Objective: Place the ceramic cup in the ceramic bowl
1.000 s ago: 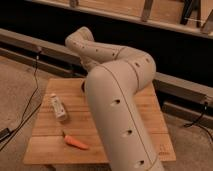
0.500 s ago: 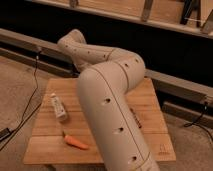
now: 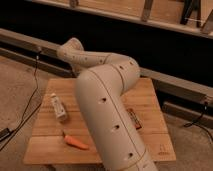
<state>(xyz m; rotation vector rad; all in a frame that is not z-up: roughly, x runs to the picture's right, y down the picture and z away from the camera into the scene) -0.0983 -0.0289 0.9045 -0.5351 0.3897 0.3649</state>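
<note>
Lower ctr of frame: counter (image 3: 150, 97). From bottom ctr, robot arm (image 3: 107, 115) rises over counter's middle, elbows at ctr-right, runs back to upper left of ctr. Out of sight past arm's far end: tool. On counter's left part, left of arm: bottle (image 3: 59, 107), lying down. Below bottle, nr front edge: carrot (image 3: 75, 142). Just right of arm, on counter: packet (image 3: 134, 119). Floor left of counter: cable (image 3: 35, 82). Behind counter, running left to right: rail (image 3: 175, 84).

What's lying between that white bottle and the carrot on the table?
Nothing: bare table separates the bottle and carrot in the camera view. The gripper is out of sight.
</note>
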